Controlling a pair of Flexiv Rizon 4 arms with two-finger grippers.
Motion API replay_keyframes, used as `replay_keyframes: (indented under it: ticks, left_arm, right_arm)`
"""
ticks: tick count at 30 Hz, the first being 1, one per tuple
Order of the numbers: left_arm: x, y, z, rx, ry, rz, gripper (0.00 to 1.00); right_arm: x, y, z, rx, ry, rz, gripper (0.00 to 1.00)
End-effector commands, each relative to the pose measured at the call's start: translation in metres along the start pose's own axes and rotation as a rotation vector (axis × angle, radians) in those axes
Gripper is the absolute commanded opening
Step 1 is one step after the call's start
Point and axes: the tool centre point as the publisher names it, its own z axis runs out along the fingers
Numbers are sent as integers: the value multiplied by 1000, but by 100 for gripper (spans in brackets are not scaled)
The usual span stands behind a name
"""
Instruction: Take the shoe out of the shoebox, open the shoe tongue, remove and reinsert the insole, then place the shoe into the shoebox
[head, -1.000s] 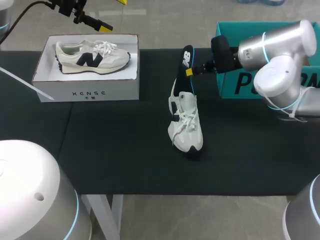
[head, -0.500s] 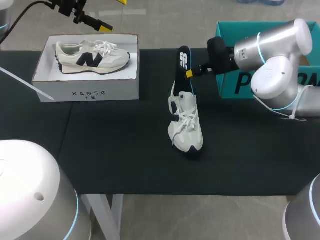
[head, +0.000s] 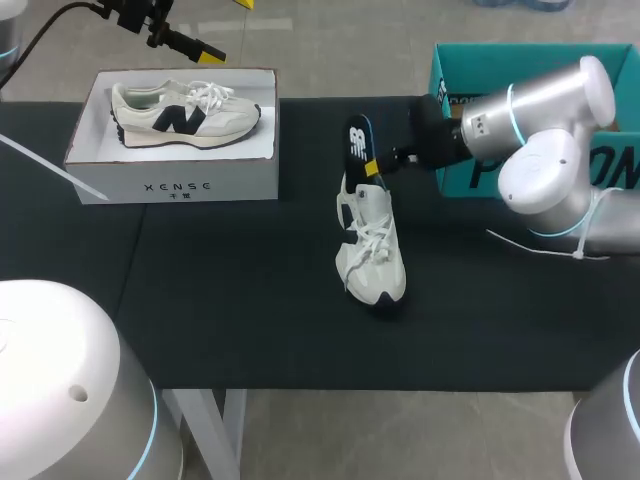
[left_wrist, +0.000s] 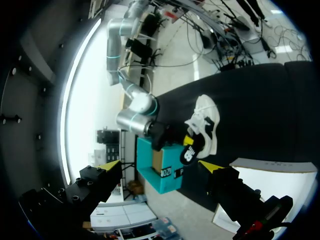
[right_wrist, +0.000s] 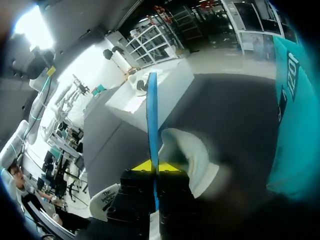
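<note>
1. shoe (head: 372, 250): off-white upper, white laces, dark sole. it stands on its sole near the middle of the black table (head: 220, 300), toe toward the near edge and heel toward the far edge.
2. insole (head: 358, 143): black top with a white mark and a blue underside. it stands nearly upright over the shoe's heel opening. whether its lower end sits inside the shoe cannot be told.
3. right gripper (head: 375, 165): it comes in from the right, and its fingers are closed on the insole's lower part from two sides. in the right wrist view the insole (right_wrist: 152, 125) shows edge-on as a thin blue strip rising from between the yellow tips (right_wrist: 156, 167), with the shoe (right_wrist: 187, 155) just ahead.
4. left gripper (head: 228, 28): it hangs beyond the table's far edge, above the white box (head: 175, 180), with its fingers spread and nothing between them. its wrist view looks down on the shoe (left_wrist: 205, 122) and insole (left_wrist: 189, 152) from well apart.
5. edges: the white box holds a second shoe (head: 185, 108) and sits at the far left. the teal box (head: 520, 70) sits at the far right, behind the right arm.
6. room: the shoe is well apart from both boxes and from the near edge, with dark table on each side of it.
</note>
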Motion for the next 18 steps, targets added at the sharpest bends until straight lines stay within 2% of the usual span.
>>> replay_keyframes:
  ticks: [1, 6, 7, 10, 18]
  left_arm:
    - [0, 0, 0, 1, 5, 1, 100]
    - [0, 0, 0, 1, 5, 1, 100]
    - [0, 0, 0, 1, 5, 1, 100]
    - [0, 0, 0, 1, 5, 1, 100]
    - [0, 0, 0, 1, 5, 1, 100]
  right_arm:
    - [7, -12, 8, -16, 8, 13, 0]
    - [8, -17, 8, -17, 17, 26, 0]
    - [7, -16, 6, -20, 10, 28, 15]
    - [1, -12, -3, -26, -10, 24, 27]
    - [-10, 2, -17, -20, -37, 5, 27]
